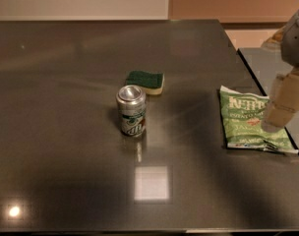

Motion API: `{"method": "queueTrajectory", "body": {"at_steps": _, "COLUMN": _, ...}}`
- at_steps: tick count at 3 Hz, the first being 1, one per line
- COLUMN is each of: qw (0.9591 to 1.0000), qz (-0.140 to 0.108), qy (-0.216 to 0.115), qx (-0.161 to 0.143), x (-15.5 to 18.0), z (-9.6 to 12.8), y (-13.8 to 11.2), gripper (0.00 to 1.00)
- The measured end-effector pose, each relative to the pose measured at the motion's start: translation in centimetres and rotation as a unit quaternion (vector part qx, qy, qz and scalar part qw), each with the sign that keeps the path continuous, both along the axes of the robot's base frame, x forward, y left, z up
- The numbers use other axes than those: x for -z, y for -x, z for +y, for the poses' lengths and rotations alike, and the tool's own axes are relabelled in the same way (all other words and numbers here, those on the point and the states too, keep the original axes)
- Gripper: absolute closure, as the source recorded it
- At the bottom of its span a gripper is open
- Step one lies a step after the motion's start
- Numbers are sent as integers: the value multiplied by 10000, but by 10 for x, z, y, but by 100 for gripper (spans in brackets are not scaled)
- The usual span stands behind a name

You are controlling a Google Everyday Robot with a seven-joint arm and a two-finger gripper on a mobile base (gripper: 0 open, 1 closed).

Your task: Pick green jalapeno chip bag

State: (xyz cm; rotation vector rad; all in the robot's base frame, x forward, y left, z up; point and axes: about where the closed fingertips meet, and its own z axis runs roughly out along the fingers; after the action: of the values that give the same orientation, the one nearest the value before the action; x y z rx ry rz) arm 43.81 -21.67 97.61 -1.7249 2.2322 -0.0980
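Dark reflective desk [61, 132] with three objects. The green jalapeno chip bag [245, 119] lies flat at the right of the frame, close to the desk's right edge, its white top edge towards the upper part of the frame and its white lettering facing up. The pincer [276, 117] hangs at the far right of the frame, over the bag's right margin and overlapping it in this view; it is wide apart, but whether it touches the bag cannot be told. A silver-and-green soda can [131, 110] stands upright near the centre of the frame, and a dark-green sponge [145, 81] lies just behind it, both well apart from the bag. Handling, as a judgement: the bag is probably light, thin and crinkly, with a slick film that yields under pressure and fragile contents. Lying flat, it offers little height to close on; a raised wrinkle, a puffed part of the body or the sealed top edge seems the best hold. A gentle, shallow pinch likely suffices, since a hard squeeze may crush the chips or let the film slide out.
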Motion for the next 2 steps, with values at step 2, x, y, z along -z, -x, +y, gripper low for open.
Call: {"method": "queueTrajectory", "body": {"at_steps": 2, "qw": 9989, "qz": 113, "qy": 120, "qx": 437, "x": 5, "z": -10, "y": -5, "gripper": 0}}
